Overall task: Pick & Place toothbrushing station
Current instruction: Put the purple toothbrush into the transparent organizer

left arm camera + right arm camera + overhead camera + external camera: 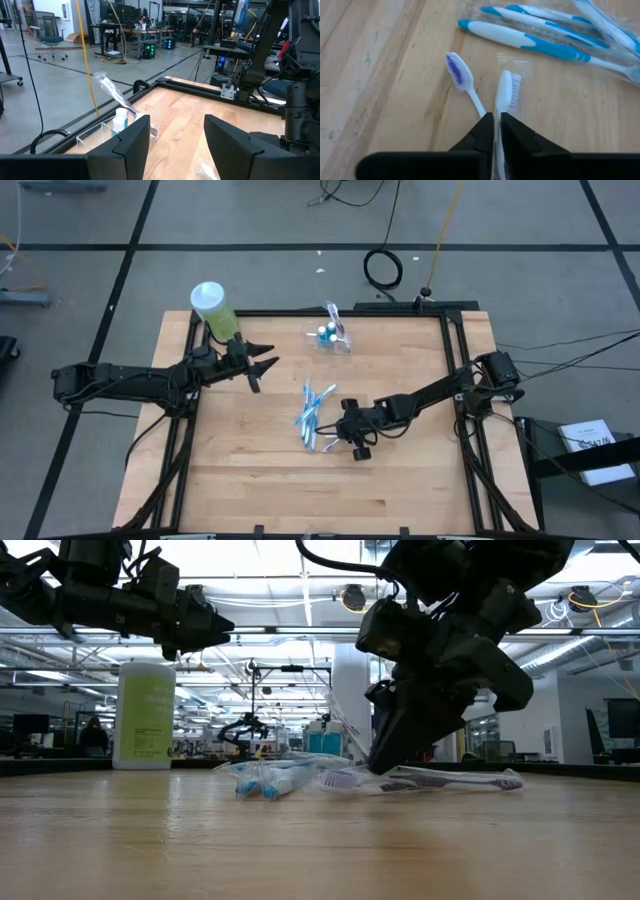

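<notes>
A white toothbrush lies flat mid-tabletop, pinched at its handle by the right gripper, head pointing away from it. The right wrist view shows this grip; a purple-bristled brush lies just beside, blue brushes beyond. The clear cup stands well apart, the green bottle farther. The left gripper hovers, fingers apart.
</notes>
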`<move>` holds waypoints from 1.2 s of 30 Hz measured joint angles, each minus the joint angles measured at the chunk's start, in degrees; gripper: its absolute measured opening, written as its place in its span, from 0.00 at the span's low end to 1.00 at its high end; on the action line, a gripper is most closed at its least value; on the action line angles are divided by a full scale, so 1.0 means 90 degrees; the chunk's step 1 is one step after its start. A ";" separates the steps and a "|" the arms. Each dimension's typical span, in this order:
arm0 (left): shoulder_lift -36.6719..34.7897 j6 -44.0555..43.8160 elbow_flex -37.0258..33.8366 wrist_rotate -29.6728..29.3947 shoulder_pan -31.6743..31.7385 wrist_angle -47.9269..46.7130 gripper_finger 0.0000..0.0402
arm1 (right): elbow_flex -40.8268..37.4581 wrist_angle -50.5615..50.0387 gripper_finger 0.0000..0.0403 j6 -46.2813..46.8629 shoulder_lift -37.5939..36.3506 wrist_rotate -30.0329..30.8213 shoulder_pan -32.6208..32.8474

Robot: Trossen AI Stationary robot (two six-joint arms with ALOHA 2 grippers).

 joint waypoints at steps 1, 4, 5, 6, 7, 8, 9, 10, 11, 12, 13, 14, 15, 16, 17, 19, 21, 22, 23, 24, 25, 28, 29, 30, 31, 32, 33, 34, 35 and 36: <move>0.0000 0.0000 0.0000 0.0000 0.0000 0.0001 0.49 | 0.0000 0.0000 0.10 -0.0002 0.0000 0.0002 0.0000; 0.0000 0.0000 0.0000 0.0000 0.0002 0.0001 0.49 | 0.0000 0.0000 0.18 0.0021 0.0000 0.0005 -0.0005; 0.0000 0.0000 0.0000 0.0002 -0.0001 0.0002 0.49 | 0.0000 -0.0006 0.21 0.0052 0.0000 0.0008 -0.0005; 0.0000 0.0000 0.0000 0.0000 -0.0001 0.0002 0.49 | 0.0000 -0.0018 0.24 0.0089 0.0000 0.0007 -0.0002; 0.0000 0.0000 0.0000 0.0002 -0.0001 0.0000 0.49 | 0.0000 -0.0022 0.27 0.0136 0.0000 0.0007 -0.0002; 0.0000 0.0000 0.0000 0.0000 -0.0001 0.0002 0.49 | 0.0000 -0.0022 0.29 0.0174 0.0000 0.0007 -0.0002; 0.0000 0.0000 0.0000 0.0002 -0.0001 0.0002 0.49 | 0.0000 -0.0022 0.31 0.0181 0.0000 0.0007 -0.0002; 0.0000 0.0000 0.0000 0.0000 -0.0001 0.0001 0.49 | 0.0000 -0.0022 0.33 0.0177 0.0000 0.0013 -0.0001; 0.0000 0.0000 0.0000 0.0001 0.0001 0.0002 0.49 | 0.0000 -0.0022 0.34 0.0177 0.0000 0.0053 -0.0002; 0.0000 0.0000 0.0000 0.0000 -0.0001 0.0001 0.49 | 0.0000 -0.0022 0.35 0.0180 0.0000 0.0156 -0.0002; 0.0000 0.0000 0.0000 0.0000 0.0000 0.0002 0.49 | 0.0000 -0.0022 0.35 0.0186 0.0000 0.0244 -0.0003; 0.0000 0.0000 0.0000 0.0000 -0.0001 0.0001 0.49 | 0.0000 -0.0022 0.35 0.0194 0.0000 0.0329 -0.0007; 0.0000 0.0000 0.0000 0.0002 0.0000 0.0000 0.49 | 0.0000 -0.0022 0.34 0.0194 0.0000 0.0353 -0.0011; 0.0000 0.0000 0.0000 0.0001 -0.0001 0.0000 0.49 | 0.0000 -0.0022 0.33 0.0189 0.0000 0.0354 -0.0022; 0.0000 0.0000 0.0000 0.0000 -0.0001 0.0002 0.49 | 0.0000 -0.0022 0.32 0.0191 0.0000 0.0344 -0.0038; 0.0000 0.0000 0.0000 0.0000 -0.0001 0.0000 0.49 | 0.0000 -0.0022 0.30 0.0259 0.0000 0.0339 -0.0057; 0.0000 0.0000 0.0000 0.0002 -0.0001 0.0002 0.49 | 0.0000 -0.0024 0.28 0.0330 0.0000 0.0340 -0.0077; 0.0000 0.0000 0.0000 0.0002 0.0002 0.0001 0.49 | 0.0000 -0.0023 0.27 0.0337 0.0000 0.0338 -0.0079; 0.0000 0.0000 0.0000 0.0001 0.0000 0.0001 0.49 | 0.0000 -0.0024 0.26 0.0340 0.0000 0.0340 -0.0080; 0.0000 0.0000 0.0000 0.0001 0.0000 0.0001 0.49 | 0.0000 -0.0024 0.26 0.0340 0.0000 0.0338 -0.0080; 0.0000 0.0000 0.0000 0.0000 0.0000 0.0001 0.49 | 0.0000 -0.0024 0.25 0.0340 0.0000 0.0335 -0.0080; 0.0000 0.0000 0.0000 0.0002 0.0000 0.0001 0.49 | 0.0001 -0.0018 0.25 0.0341 0.0031 0.0338 -0.0080; 0.0000 0.0000 0.0000 0.0000 0.0002 0.0001 0.49 | 0.0007 0.0000 0.25 0.0342 0.0075 0.0338 -0.0080; 0.0000 0.0000 0.0000 0.0000 0.0002 0.0001 0.49 | 0.0007 -0.0012 0.25 0.0342 0.0104 0.0338 -0.0080; 0.0000 0.0000 0.0000 0.0001 -0.0001 0.0001 0.49 | 0.0006 -0.0033 0.25 0.0346 0.0143 0.0336 -0.0080; 0.0000 0.0000 0.0000 0.0000 0.0002 0.0002 0.49 | 0.0006 0.0002 0.25 0.0347 0.0176 0.0336 -0.0080; 0.0000 0.0000 0.0000 0.0000 0.0002 0.0002 0.49 | 0.0008 0.0064 0.25 0.0346 0.0225 0.0339 -0.0080; 0.0000 0.0000 0.0000 0.0000 0.0002 0.0002 0.49 | 0.0010 0.0097 0.25 0.0347 0.0265 0.0342 -0.0080; 0.0000 0.0000 0.0000 0.0002 0.0002 0.0002 0.49 | 0.0010 0.0106 0.25 0.0337 0.0277 0.0347 -0.0080; 0.0000 0.0000 0.0000 0.0000 -0.0001 0.0002 0.49 | 0.0012 0.0098 0.25 0.0330 0.0277 0.0341 -0.0084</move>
